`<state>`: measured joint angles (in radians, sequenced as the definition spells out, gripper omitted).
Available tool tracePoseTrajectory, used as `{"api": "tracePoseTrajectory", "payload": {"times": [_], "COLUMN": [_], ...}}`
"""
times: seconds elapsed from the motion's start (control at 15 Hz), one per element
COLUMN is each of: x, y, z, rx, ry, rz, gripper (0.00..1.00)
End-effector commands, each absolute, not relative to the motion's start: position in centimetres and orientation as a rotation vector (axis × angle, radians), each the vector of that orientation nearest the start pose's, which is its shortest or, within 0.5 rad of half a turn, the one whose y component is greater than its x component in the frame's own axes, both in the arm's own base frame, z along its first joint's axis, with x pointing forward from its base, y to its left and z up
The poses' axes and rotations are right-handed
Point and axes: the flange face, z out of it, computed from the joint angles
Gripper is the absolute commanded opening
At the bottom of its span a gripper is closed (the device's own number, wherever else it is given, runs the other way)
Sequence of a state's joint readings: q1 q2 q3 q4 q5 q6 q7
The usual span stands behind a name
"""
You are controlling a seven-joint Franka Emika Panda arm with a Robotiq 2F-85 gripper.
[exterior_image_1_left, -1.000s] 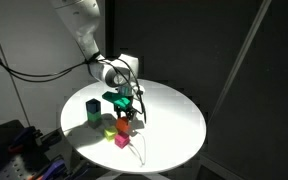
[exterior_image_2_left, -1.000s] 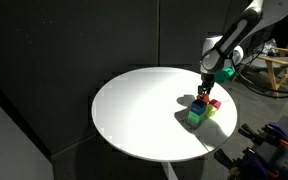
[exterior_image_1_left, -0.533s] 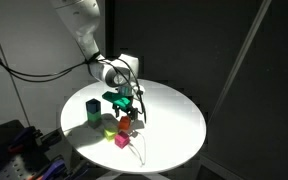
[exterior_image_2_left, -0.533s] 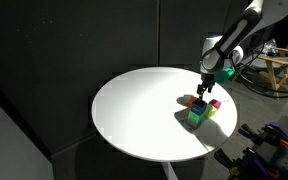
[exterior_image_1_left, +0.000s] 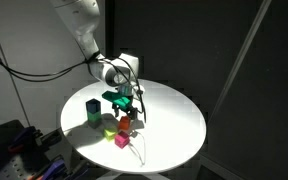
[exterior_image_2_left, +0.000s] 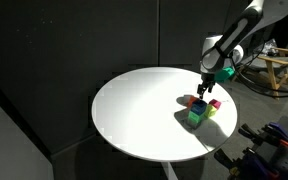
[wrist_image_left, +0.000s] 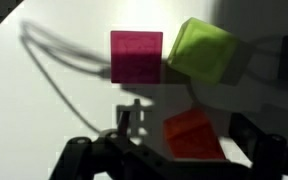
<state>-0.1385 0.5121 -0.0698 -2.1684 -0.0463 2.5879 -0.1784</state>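
Observation:
My gripper (wrist_image_left: 174, 150) is open, its dark fingers (wrist_image_left: 79, 152) standing wide on either side of an orange block (wrist_image_left: 192, 133) that rests on the white table. Just beyond it lie a magenta block (wrist_image_left: 136, 57) and a yellow-green block (wrist_image_left: 204, 50), side by side. In both exterior views the gripper (exterior_image_1_left: 127, 108) (exterior_image_2_left: 206, 88) hovers straight above the cluster of blocks. The orange block (exterior_image_1_left: 127, 126) sits below the fingertips, with the magenta block (exterior_image_1_left: 121, 140) and the yellow-green block (exterior_image_1_left: 109, 125) close by.
A dark blue block stacked on a green one (exterior_image_1_left: 93, 108) (exterior_image_2_left: 196, 117) stands beside the cluster. The round white table (exterior_image_1_left: 174, 120) (exterior_image_2_left: 134, 110) stands before black curtains. A cable trails from the gripper over the tabletop. Clutter and a wooden frame (exterior_image_2_left: 279, 68) stand off the table's edge.
The jaws have gone from partly shut to wide open, letting go of the orange block. The gripper has lifted slightly above the cluster. The other blocks have stayed put.

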Motion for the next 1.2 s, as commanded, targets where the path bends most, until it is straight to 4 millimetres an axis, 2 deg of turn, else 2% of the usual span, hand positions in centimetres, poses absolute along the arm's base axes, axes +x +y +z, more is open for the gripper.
{"api": "tracePoseTrajectory", "payload": {"times": [0.0, 0.4, 1.13], "x": [53.3, 52.8, 50.1], "y": [-11.1, -9.7, -5.4], "z": [17.0, 19.7, 24.1], "rx": [-3.179, -3.180, -3.181], "ry": [-0.038, -0.072, -0.183], "rz": [0.162, 0.134, 0.059], "gripper": [1.00, 1.00, 1.00]}}
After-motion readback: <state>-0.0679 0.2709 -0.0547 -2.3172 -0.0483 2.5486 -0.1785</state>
